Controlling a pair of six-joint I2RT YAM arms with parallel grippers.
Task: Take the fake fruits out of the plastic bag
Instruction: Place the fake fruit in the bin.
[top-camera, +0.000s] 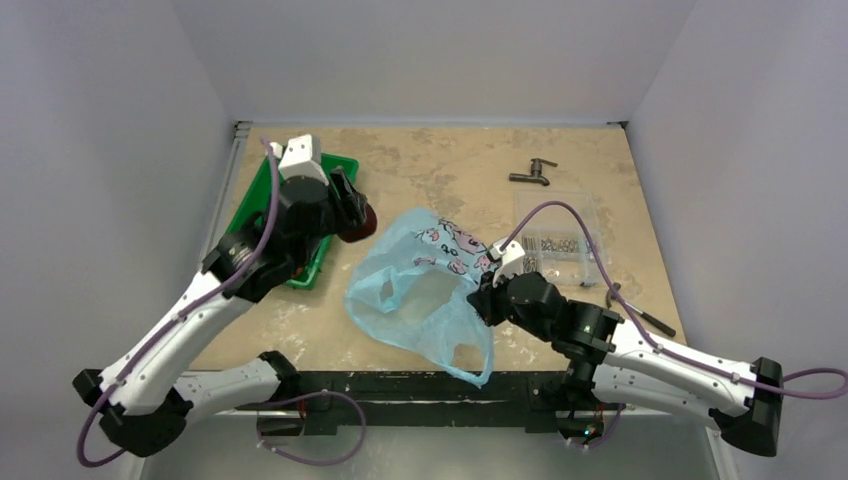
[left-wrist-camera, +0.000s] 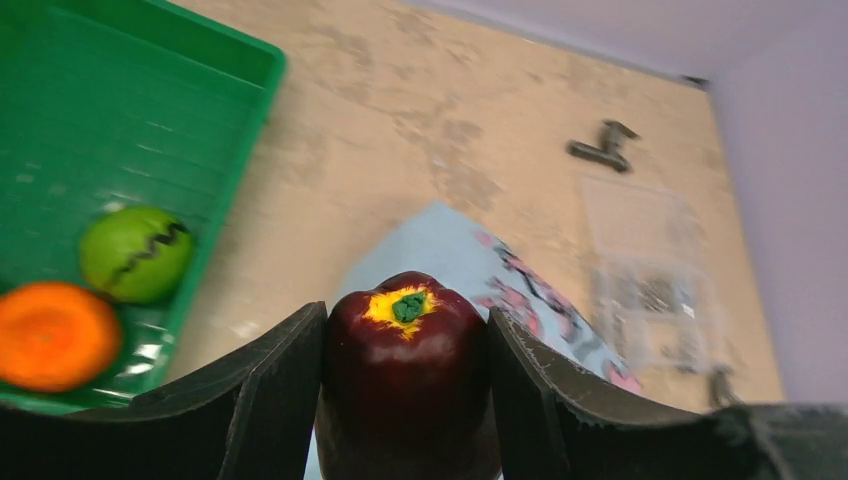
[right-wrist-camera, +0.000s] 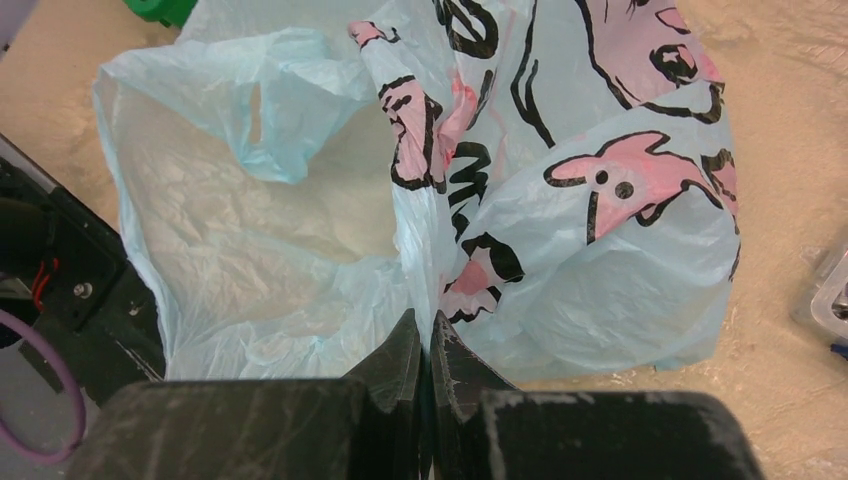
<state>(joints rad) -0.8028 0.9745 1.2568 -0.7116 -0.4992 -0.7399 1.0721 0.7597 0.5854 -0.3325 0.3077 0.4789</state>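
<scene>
My left gripper (left-wrist-camera: 405, 335) is shut on the dark maroon-brown fruit (left-wrist-camera: 408, 375), held above the table between the green tray (left-wrist-camera: 140, 120) and the plastic bag (top-camera: 425, 290); in the top view the fruit (top-camera: 358, 222) shows at the tray's right edge. The bright green fruit (left-wrist-camera: 135, 253) and the orange fruit (left-wrist-camera: 55, 335) lie in the tray. The red-peach fruit is out of view. My right gripper (right-wrist-camera: 428, 325) is shut on the bag's rim (right-wrist-camera: 415, 270), holding the light-blue bag with pink and black print open. The bag's inside (right-wrist-camera: 290, 270) looks empty.
A clear plastic box (top-camera: 558, 238) with small metal parts stands right of the bag. A dark metal tap-like piece (top-camera: 532, 175) lies at the back right. A dark tool (top-camera: 640, 312) lies by the right arm. The table's near edge runs just under the bag.
</scene>
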